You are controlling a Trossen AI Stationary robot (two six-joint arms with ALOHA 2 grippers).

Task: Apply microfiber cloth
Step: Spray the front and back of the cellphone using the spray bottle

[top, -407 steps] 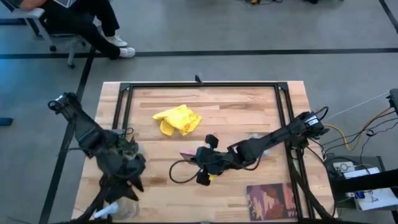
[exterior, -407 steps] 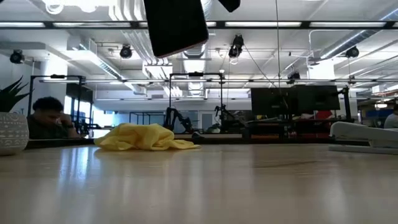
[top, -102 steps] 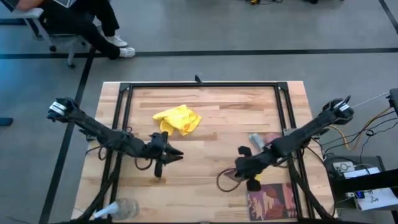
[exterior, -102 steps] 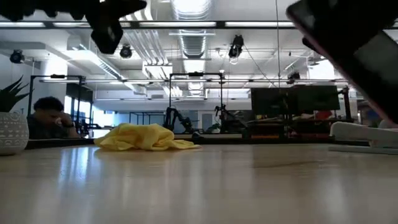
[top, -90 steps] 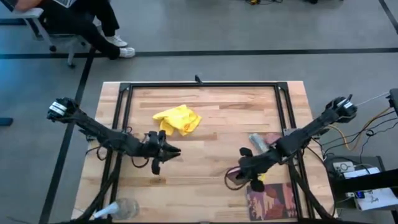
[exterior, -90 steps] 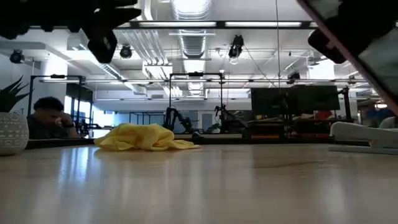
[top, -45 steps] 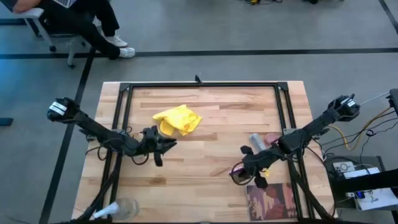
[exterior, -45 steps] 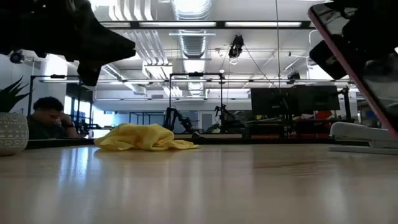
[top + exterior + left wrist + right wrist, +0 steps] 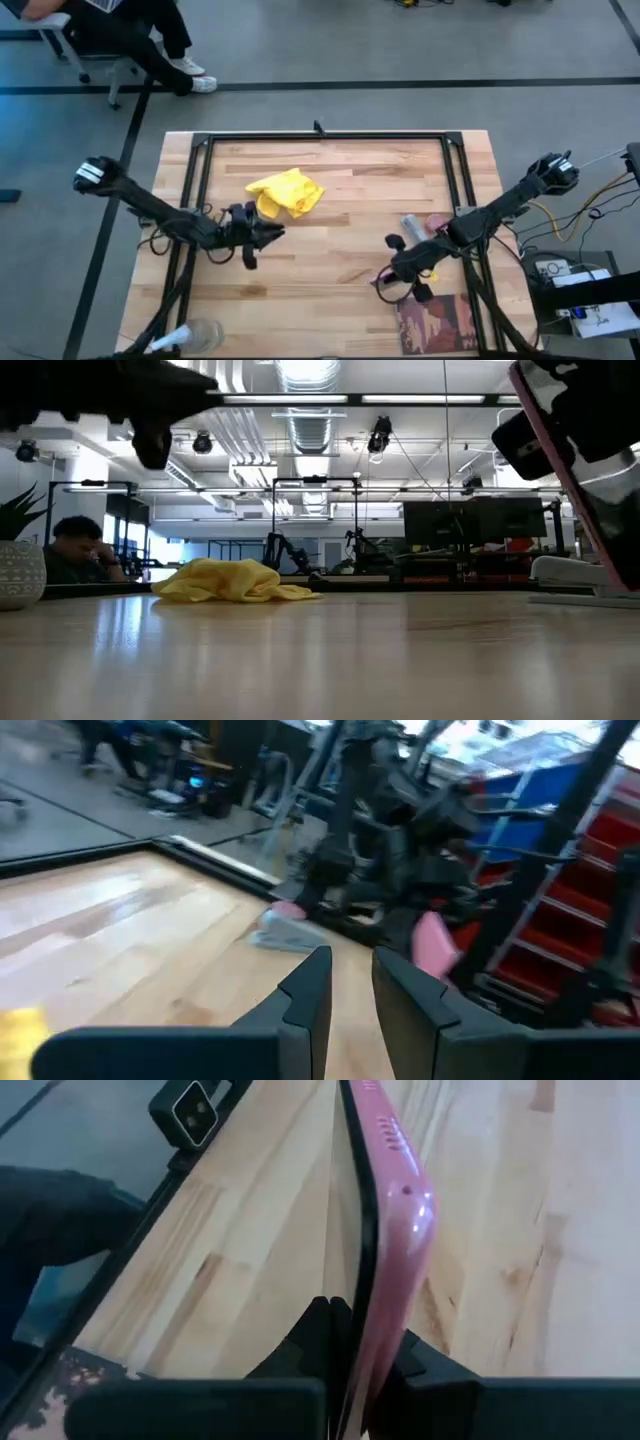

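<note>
left gripper (image 9: 275, 233) slightly parted beside microfiber cloth (image 9: 286, 191), right gripper (image 9: 385, 283) apparently clamping pink-edged phone (image 9: 385, 1210)

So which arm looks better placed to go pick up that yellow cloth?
The left. Its gripper is free, slightly open, right beside the microfiber cloth. The right gripper is farther off and already shut on the pink-cased phone.

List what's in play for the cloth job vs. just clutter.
In play: crumpled bright yellow microfiber cloth; left gripper beside it, open; right gripper shut on pink-cased black phone.
Clutter: clear plastic spray bottle; reddish patterned book.
</note>
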